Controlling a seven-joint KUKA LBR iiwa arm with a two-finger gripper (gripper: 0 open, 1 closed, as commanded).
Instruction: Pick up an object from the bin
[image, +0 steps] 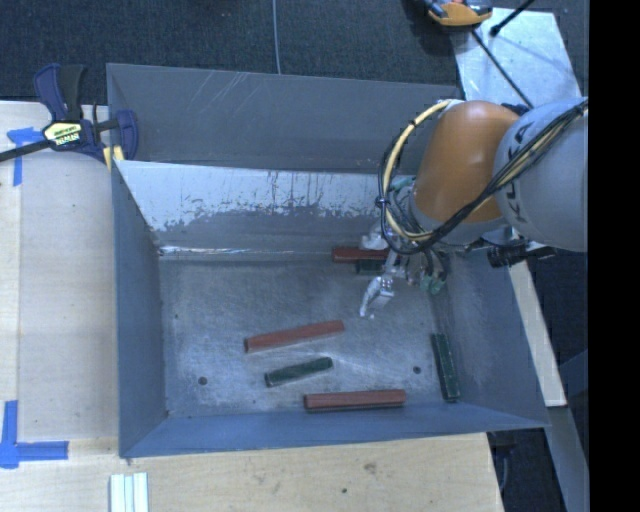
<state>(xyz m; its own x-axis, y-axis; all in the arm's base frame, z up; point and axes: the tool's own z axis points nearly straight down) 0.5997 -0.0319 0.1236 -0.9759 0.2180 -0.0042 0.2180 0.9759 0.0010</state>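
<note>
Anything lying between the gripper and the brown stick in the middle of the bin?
Nothing visible: bare bin floor separates the gripper from the brown stick; the short green stick lies beyond it.

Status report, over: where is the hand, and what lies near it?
Hand over bin floor, back right, nothing visibly held. Nearest: red-brown stick by the back wall. Other sticks lie apart toward the front.

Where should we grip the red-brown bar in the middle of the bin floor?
Probably at mid-length of the red-brown bar, from straight above, closing across its narrow width. It lies flat on the bin floor, long and thin, with bare floor on both long sides; the dark green stick lies apart, nearer the front.
</note>
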